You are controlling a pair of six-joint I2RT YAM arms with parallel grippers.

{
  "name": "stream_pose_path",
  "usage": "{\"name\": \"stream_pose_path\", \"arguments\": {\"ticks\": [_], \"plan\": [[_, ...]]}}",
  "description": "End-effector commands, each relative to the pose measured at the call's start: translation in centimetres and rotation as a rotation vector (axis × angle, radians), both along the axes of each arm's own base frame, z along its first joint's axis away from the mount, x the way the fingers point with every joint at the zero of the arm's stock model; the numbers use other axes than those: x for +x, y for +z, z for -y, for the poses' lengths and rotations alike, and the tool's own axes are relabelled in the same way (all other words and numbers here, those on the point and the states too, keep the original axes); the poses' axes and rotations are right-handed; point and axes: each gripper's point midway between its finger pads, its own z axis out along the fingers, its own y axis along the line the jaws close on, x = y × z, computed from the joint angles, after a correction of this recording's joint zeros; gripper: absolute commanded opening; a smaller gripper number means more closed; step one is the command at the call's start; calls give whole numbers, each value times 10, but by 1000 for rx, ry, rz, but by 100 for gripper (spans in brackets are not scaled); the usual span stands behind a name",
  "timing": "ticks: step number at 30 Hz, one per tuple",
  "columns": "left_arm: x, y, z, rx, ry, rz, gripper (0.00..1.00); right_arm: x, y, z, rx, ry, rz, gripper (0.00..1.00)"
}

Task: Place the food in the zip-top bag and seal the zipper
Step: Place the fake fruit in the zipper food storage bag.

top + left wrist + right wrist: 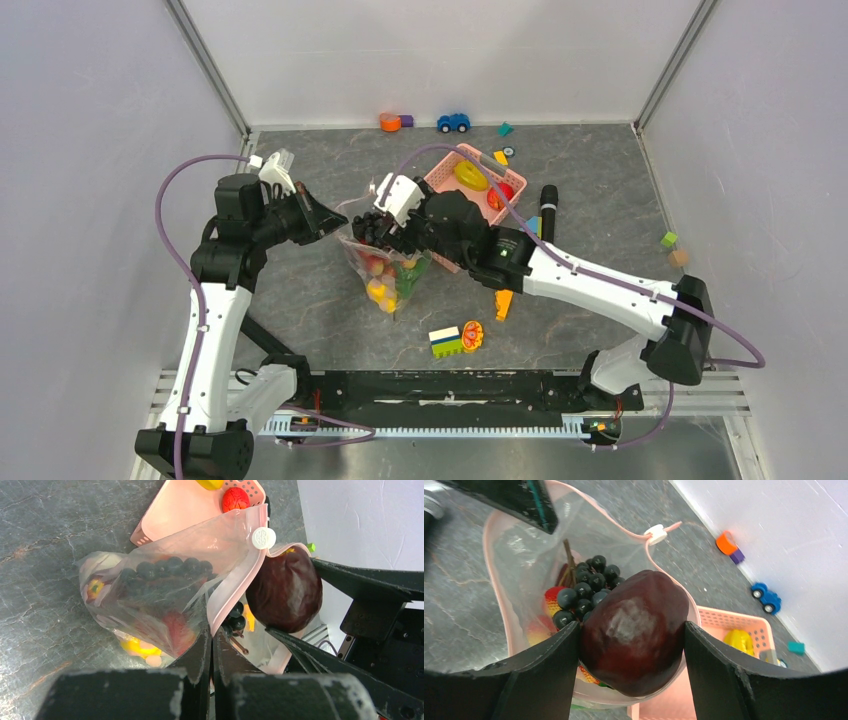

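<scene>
**Entry: bag-filling, stage in hand**

1. Zip-top bag [150, 590]: we find it on the table [300, 300] between the two arms, mouth gaping and raised. State: part-filled, unsealed.
2. Left hand [212, 635]: clenched on the near edge of the bag's mouth, pinching the film and holding the opening up.
3. Right hand [631, 645]: grasping the dark red apple [636, 630] between both fingers, directly over the open mouth. We judge the apple to be at the point of entry, not yet let go.
4. Contents already inside: dark berries [586, 587] on top, a strawberry [175, 630], yellow citrus [137, 647] at the bottom, and the green of the bok choy [412, 272].
5. Zipper [235, 587]: the pale pink strip is parted, and its white slider [263, 537] sits at one end of the mouth. Not yet run.
6. Pink basket [175, 510], just behind the bag: it holds the red ball-like fruit [235, 499] and a yellow fruit-like piece [470, 177].

Our reckoning is that most of the food is bagged. What is left is to release the apple, move over the pieces in the basket, and close the zipper.
</scene>
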Motion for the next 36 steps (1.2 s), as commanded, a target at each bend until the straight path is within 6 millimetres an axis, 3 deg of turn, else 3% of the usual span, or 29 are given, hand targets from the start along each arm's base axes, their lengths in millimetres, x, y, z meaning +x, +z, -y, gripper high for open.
{"name": "stream_pose_path", "arguments": {"ticks": [1,6,14,22,30,36], "plan": [[3,10,1,-31,5,38,2,14,5,17,-126,-119,-10,62],[2,12,4,-39,-8,43,2,12,7,11,-217,-84,-27,68],[2,11,4,-41,-6,39,3,-7,21,-3,-179,55,-18,97],[2,12,4,-44,-9,39,3,-31,47,-13,-66,207,23,98],[4,10,3,-39,-2,37,3,-21,77,10,85,62,57,98],[5,8,4,-42,-11,26,3,10,53,44,17,-214,37,98]]}}
